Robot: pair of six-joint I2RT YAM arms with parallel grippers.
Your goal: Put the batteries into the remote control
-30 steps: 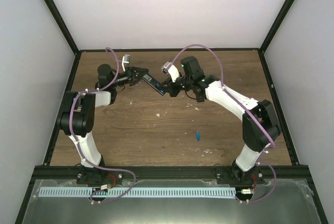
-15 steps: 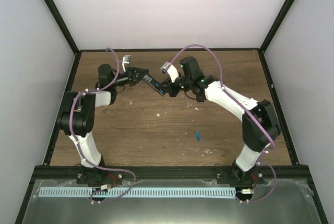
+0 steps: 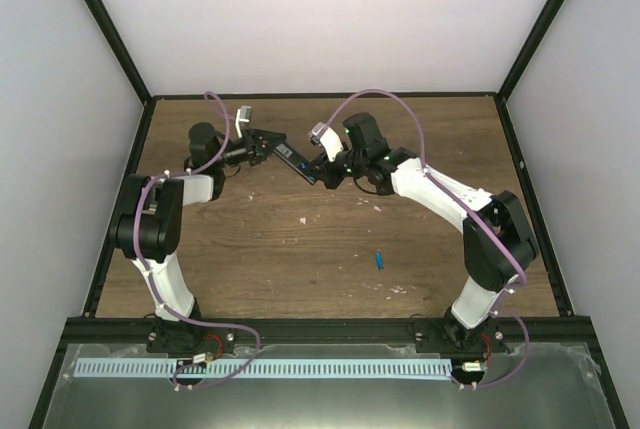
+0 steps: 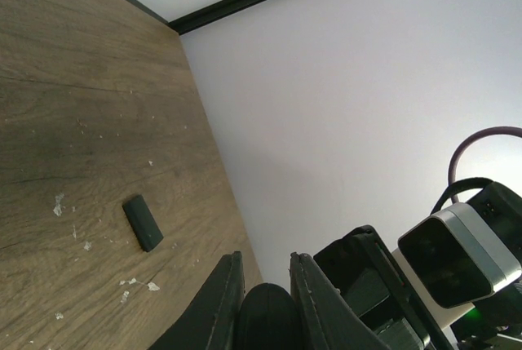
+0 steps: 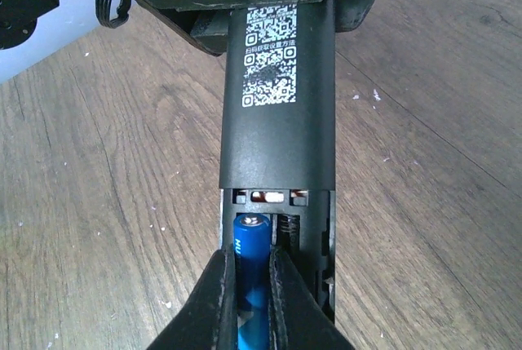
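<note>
The black remote control (image 3: 300,162) hangs above the table's far middle, back side up, its battery bay open (image 5: 277,105). My left gripper (image 3: 263,142) is shut on its far end, and the remote's dark end shows between the fingers (image 4: 265,317). My right gripper (image 5: 250,259) is shut on a blue battery (image 5: 251,244) that lies in the bay's left slot. The battery's tip points at the contacts. The right slot beside it shows a bare spring. A second blue battery (image 3: 380,260) lies on the table, right of centre.
A small black cover piece (image 4: 143,223) lies on the wood under my right arm. Pale specks of debris (image 3: 304,219) dot the wooden table (image 3: 260,249). Black frame posts and white walls close in the back and sides.
My right wrist has barely moved. The left arm and the loose battery have stayed where they were.
</note>
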